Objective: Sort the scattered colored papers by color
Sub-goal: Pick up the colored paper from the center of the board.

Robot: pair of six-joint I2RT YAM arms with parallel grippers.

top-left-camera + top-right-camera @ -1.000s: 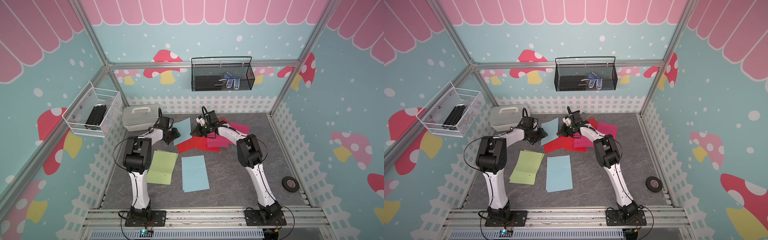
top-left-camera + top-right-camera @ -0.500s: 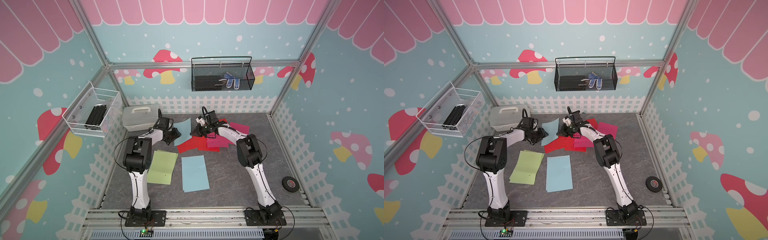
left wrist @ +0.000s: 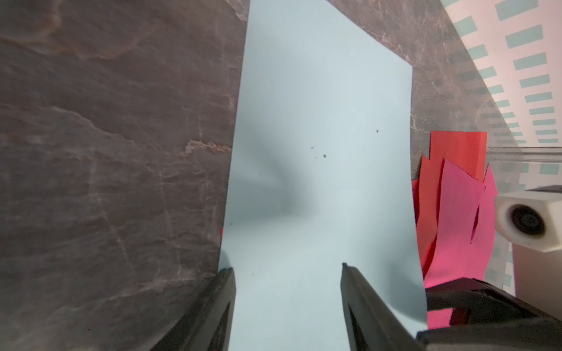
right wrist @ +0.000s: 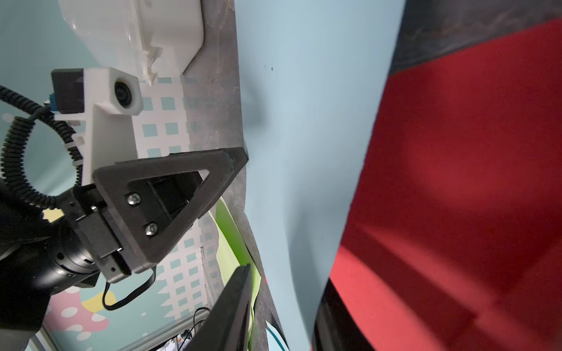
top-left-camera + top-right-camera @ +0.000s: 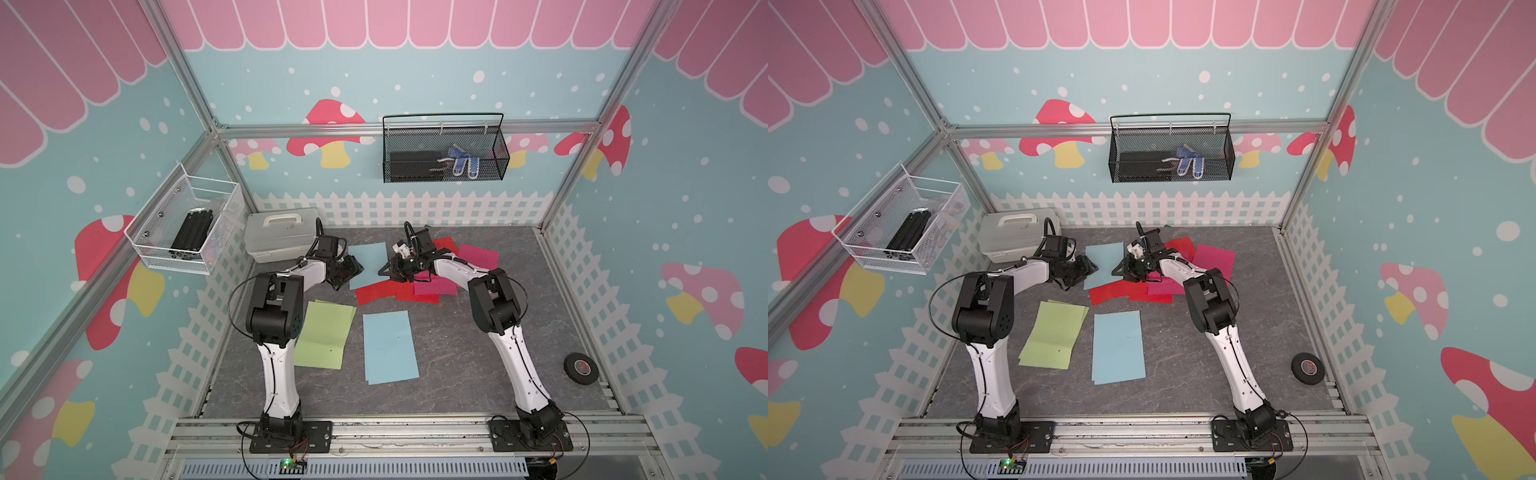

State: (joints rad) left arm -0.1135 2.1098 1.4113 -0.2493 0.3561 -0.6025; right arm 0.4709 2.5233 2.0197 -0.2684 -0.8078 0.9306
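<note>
A light blue paper (image 5: 368, 258) lies between my two grippers at the back of the floor, its near edge raised and buckled (image 3: 319, 136). My left gripper (image 5: 353, 268) (image 3: 287, 269) is open, its jaws straddling one side edge of that sheet. My right gripper (image 5: 386, 271) (image 4: 284, 279) is open at the opposite edge; the sheet (image 4: 304, 152) passes between its jaws and leans on one of them. Red papers (image 5: 376, 291) and magenta-pink papers (image 5: 432, 287) overlap beside and under it. Green papers (image 5: 326, 334) and another light blue paper (image 5: 388, 347) lie nearer the front.
A white lidded box (image 5: 278, 239) stands at the back left, close to my left arm. A black tape roll (image 5: 580, 368) lies at the right edge. A black wire basket (image 5: 444, 151) and a white one (image 5: 187, 232) hang on the walls. White picket fencing rings the floor.
The right gripper's jaws have parted; a second ago they were pinched on the blue sheet's edge. The right gripper has also come down a little; the left arm stays where it was.
</note>
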